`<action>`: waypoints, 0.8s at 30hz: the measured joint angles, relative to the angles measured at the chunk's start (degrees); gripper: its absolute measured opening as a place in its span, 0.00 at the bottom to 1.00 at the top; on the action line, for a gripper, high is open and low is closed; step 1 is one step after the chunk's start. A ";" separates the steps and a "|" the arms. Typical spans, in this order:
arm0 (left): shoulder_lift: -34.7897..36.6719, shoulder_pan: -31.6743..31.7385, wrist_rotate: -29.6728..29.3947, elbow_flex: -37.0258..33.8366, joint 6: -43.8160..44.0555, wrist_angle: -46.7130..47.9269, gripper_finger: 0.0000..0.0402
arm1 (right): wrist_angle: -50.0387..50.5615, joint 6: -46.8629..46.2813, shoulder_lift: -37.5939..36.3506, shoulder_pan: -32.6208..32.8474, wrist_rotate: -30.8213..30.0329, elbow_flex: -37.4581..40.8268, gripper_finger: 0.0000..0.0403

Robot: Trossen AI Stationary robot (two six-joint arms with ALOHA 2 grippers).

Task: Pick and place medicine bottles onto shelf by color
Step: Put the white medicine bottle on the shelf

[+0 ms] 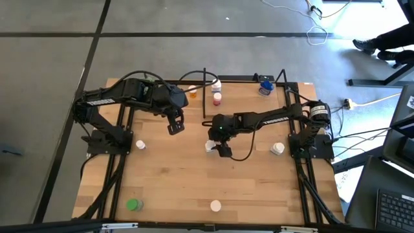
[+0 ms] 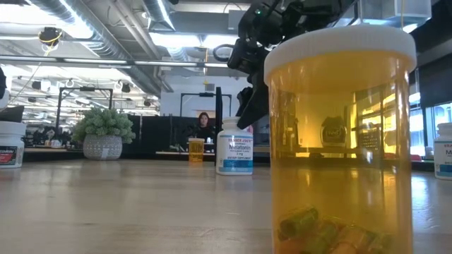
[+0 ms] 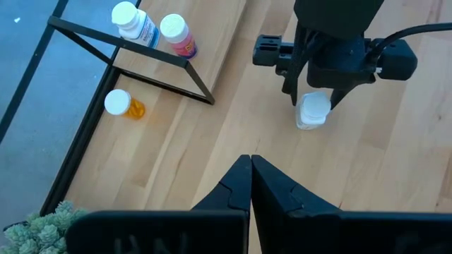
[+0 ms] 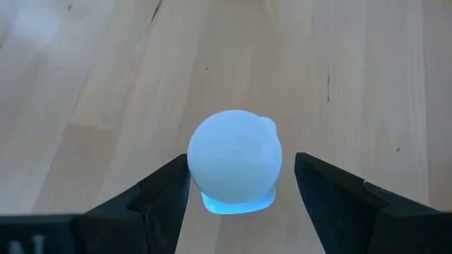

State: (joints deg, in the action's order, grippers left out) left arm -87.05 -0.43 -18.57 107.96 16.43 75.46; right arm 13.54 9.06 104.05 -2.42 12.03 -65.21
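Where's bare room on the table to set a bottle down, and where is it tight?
Free: the front strip between the green bottle and the white bottle. Also free: the stretch between the right claw and the white bottle near the right arm's base. Crowded: the shelf end, holding bottles.

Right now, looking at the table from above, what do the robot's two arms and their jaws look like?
Both arms are dark, nearly black, built of slim jointed segments. The left gripper ends in two flat black jaws that taper to points. The right gripper has the same dark, wedge-shaped jaws, and a black cable loops loosely along that arm. Each arm rises from a black base beside black frame rails, and a round silver-faced joint shows at the right base.
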 joint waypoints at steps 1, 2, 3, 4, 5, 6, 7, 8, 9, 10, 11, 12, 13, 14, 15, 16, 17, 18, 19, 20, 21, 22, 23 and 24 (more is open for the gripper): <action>0.00 0.01 0.00 0.00 0.00 0.00 0.00 | 0.00 0.00 0.00 0.00 0.00 0.00 0.64; 0.00 0.02 0.00 0.00 0.00 0.00 0.00 | 0.00 0.00 0.00 0.00 0.00 0.00 0.64; 0.00 0.00 0.00 0.00 0.00 0.00 0.00 | 0.02 0.00 0.00 0.00 0.00 0.00 0.64; 0.00 0.00 0.00 0.00 0.00 0.00 0.00 | 0.01 0.00 0.00 0.00 0.00 0.00 0.64; 0.00 0.00 0.00 0.00 0.00 0.00 0.00 | 0.00 0.00 0.00 0.02 0.00 0.00 0.64; 0.00 0.00 0.00 0.00 0.00 0.00 0.00 | 0.00 0.00 0.00 0.02 0.02 0.00 0.64; 0.00 0.00 0.00 0.00 0.00 0.00 0.00 | 0.02 -0.01 0.00 0.02 0.02 0.00 0.64; 0.00 0.01 0.00 0.00 0.00 0.00 0.00 | 0.02 0.00 0.00 0.02 0.00 0.00 0.64; 0.00 0.01 -0.01 0.00 0.00 0.00 0.00 | 0.00 0.00 0.00 0.02 0.00 0.00 0.64; 0.00 0.01 -0.01 0.00 0.00 0.00 0.00 | 0.00 0.00 -0.02 0.02 0.02 0.00 0.64; 0.00 0.01 -0.01 0.00 0.00 0.00 0.00 | 0.00 -0.02 0.00 0.02 0.00 0.00 0.64; 0.00 0.00 -0.01 0.00 0.00 0.00 0.00 | 0.01 -0.15 -0.01 0.01 0.01 0.00 0.64; 0.00 0.00 0.00 0.00 -0.01 0.00 0.00 | 0.00 -0.49 -0.02 0.00 0.02 0.00 0.64; 0.00 0.00 -0.02 0.00 -0.02 0.00 0.00 | 0.01 -1.07 -0.02 0.00 0.01 0.00 0.64; 0.00 0.00 -0.02 0.00 -0.02 0.00 0.00 | 0.00 -1.28 0.01 0.01 0.02 0.00 0.64; 0.00 0.02 0.00 0.00 0.00 0.00 0.00 | -0.07 -1.31 0.19 0.02 0.04 0.00 0.64; 0.00 0.00 -0.02 0.00 0.00 -0.02 0.00 | -0.05 -1.29 0.32 0.02 0.04 0.00 0.64; 0.00 0.00 -0.02 0.00 0.00 -0.01 0.00 | 0.29 -1.31 0.49 0.02 0.02 0.00 0.64; 0.00 0.01 -0.01 0.00 0.00 -0.02 0.00 | 0.12 -1.27 0.97 0.00 0.04 0.00 0.64; 0.00 0.01 -0.02 0.00 0.00 -0.03 0.00 | -0.21 -1.27 1.41 0.02 0.02 -0.06 0.64; -0.01 0.02 -0.02 0.00 0.00 -0.04 0.00 | 0.39 -1.29 1.55 0.00 0.00 -0.04 0.64; -0.02 0.02 -0.02 0.00 0.00 -0.03 0.00 | 0.75 -1.29 1.69 0.02 0.01 0.02 0.64; -0.02 0.02 -0.02 0.00 0.00 -0.05 0.00 | 0.00 -1.28 1.83 0.02 0.02 0.00 0.64; -0.02 0.01 -0.02 0.00 0.03 -0.09 0.00 | -0.22 -1.29 1.85 0.06 0.02 -0.04 0.64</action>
State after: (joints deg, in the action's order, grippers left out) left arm -87.07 -0.41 -18.59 107.96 16.46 75.37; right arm 13.32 7.77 105.90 -2.35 12.05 -65.25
